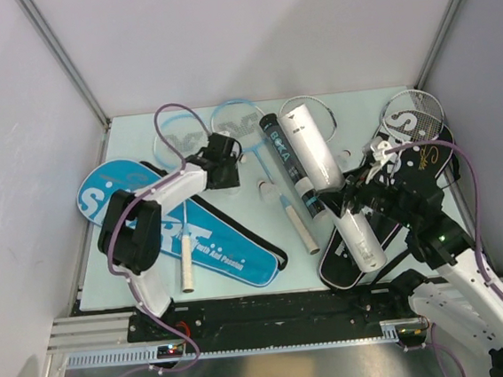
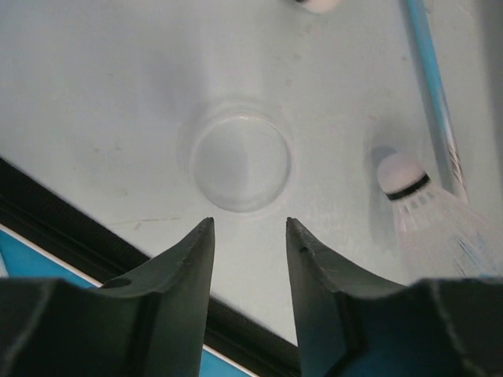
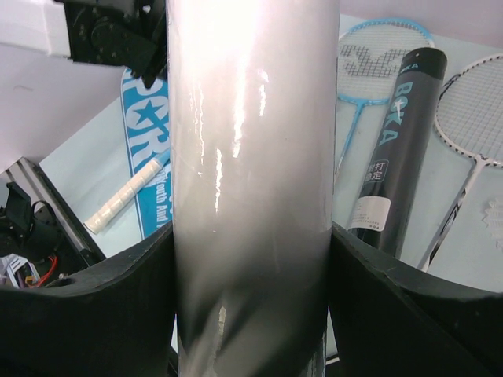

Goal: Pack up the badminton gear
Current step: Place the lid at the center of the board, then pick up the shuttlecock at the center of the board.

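The right claw [image 3: 251, 236] clasps the smooth, probably slippery white tube [image 3: 251, 118] around its body; the left claw [image 2: 249, 228] stands parted, empty.

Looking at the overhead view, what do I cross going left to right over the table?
First the blue racket cover → left gripper → black tube → held white tube in the right gripper → silver racket.

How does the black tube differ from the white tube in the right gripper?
The black tube is dark with teal lettering; the white tube looks plain and glossy. The black tube lies free on the table; the white tube is clamped in the right gripper. Both are long cylinders.
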Controlling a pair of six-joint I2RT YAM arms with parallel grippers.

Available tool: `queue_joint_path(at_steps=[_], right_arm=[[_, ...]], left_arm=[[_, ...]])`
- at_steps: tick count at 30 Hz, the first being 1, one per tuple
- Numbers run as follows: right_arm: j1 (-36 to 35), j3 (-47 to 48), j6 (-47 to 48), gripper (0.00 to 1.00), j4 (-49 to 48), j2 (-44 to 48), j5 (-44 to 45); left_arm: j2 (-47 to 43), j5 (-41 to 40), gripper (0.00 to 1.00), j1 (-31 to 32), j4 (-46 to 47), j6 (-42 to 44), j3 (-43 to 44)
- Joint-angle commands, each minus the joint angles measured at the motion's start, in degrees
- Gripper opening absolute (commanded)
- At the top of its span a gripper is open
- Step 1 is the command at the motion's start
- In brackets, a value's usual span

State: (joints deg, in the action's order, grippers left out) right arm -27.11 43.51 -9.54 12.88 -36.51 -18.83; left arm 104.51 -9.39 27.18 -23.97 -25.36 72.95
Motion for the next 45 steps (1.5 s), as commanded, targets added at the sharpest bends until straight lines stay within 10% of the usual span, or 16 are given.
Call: queue_joint_path(at_steps=[1, 12, 29, 34, 41, 45], right_arm=[[0.2, 0.1, -2.3, 0.48, -2.1, 4.2, 2.6], [0.3, 0.0, -4.0, 0.48, -0.3, 10.7, 6.8], [0.3, 0.1, -4.9, 0.48, 0.8, 11.5, 8.3], [0.3, 0.1, -5.0, 0.48, 1.6, 11.3, 8.4], [0.3, -2.5, -6.3, 0.48, 1.4, 10.9, 6.7], [0.3, -4.6, -8.3, 0.48, -0.1, 11.2, 5.0]], left_arm=[[-6.5, -6.4, 0.48, 7.3, 6.9, 6.3, -2.9], [-9.4, -2.2, 0.59, 14.9, 24.2, 9.1, -13.1], [-0.9, -10.1, 0.61, 18.7, 25.6, 11.2, -9.7], [-0.3, -15.7, 0.49, 18.6, 24.9, 10.9, -9.2], [-4.3, -15.3, 0.04, 18.4, 23.6, 9.7, -9.4], [-8.6, -13.4, 0.0, 17.0, 19.8, 7.4, -8.9]])
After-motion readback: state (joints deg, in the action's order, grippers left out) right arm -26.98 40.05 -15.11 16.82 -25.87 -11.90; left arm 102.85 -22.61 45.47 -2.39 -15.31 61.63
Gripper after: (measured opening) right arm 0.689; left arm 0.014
